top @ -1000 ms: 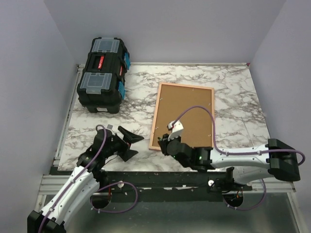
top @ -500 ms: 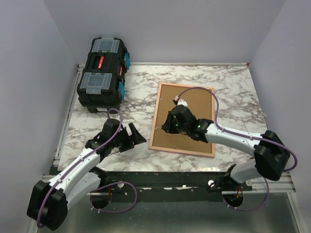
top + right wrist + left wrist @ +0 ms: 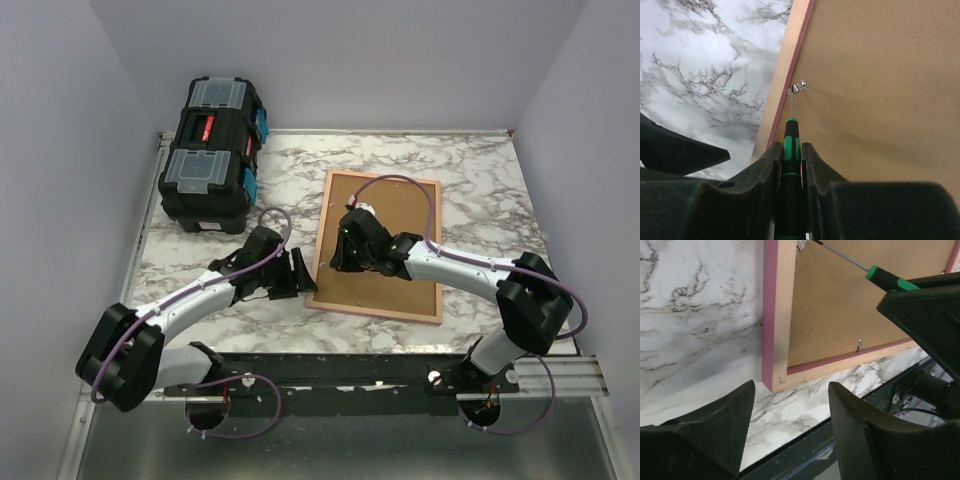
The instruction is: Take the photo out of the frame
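The frame (image 3: 385, 292) lies back side up on the marble table, thin pink rim around a cork-brown back (image 3: 880, 90). The photo is hidden under it. My right gripper (image 3: 790, 146) is shut on a green-and-black screwdriver (image 3: 790, 131), whose thin tip touches a small metal clip (image 3: 799, 86) at the frame's left edge. In the top view the right gripper (image 3: 347, 252) sits over that edge. My left gripper (image 3: 791, 385) is open and holds nothing, just short of the frame's near-left corner (image 3: 774, 382); in the top view the left gripper (image 3: 297, 275) is beside that corner.
A black toolbox (image 3: 213, 155) with clear lids and blue latches stands at the back left. Another metal clip (image 3: 859, 344) sits on the frame's near edge. The table's front edge (image 3: 805, 432) runs close under the left gripper. Purple walls enclose the table.
The left arm has stretched right to the frame's near-left corner, its jaws narrowing. The right arm moved farther up the frame's left side with the screwdriver.
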Motion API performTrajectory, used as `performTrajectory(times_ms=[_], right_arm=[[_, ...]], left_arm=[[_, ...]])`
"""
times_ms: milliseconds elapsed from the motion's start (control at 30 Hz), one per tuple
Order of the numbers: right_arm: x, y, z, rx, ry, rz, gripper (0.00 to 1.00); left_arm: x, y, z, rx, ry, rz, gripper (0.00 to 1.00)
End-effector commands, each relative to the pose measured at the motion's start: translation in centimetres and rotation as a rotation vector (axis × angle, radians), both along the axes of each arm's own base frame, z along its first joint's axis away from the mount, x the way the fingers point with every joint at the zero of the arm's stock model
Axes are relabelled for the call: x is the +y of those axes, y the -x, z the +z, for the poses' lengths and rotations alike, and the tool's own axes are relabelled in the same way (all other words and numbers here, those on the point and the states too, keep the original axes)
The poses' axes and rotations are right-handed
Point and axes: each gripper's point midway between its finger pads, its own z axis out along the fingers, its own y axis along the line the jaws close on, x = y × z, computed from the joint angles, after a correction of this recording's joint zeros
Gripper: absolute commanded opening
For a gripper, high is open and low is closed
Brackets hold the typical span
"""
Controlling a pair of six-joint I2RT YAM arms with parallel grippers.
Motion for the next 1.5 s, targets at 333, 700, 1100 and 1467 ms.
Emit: performTrajectory(times_ms=[333, 700, 1100, 1467], right_arm=[[0.1, -0.7, -0.6, -0.008, 0.018, 0.001, 0.01], [-0.6, -1.6, 0.1, -0.046, 0.061, -0.024, 0.01], [1.0, -1.6, -0.6, -0.017, 0.031, 0.018, 0.01], [1.1, 0.3, -1.0, 0.038, 0.002, 0.071, 0.01]], left_arm=[[-0.9, -1.9, -2.2, -0.04, -0.121, -0.003, 0.47], [-0.4, -1.3, -3.3, -0.028, -0.132, 0.007, 0.44], [-0.3, -1.0, -3.8, -0.011, -0.132, 0.018, 0.36], [-0.1, -0.8, -4.6, 0.003, -0.158, 0.027, 0.32]])
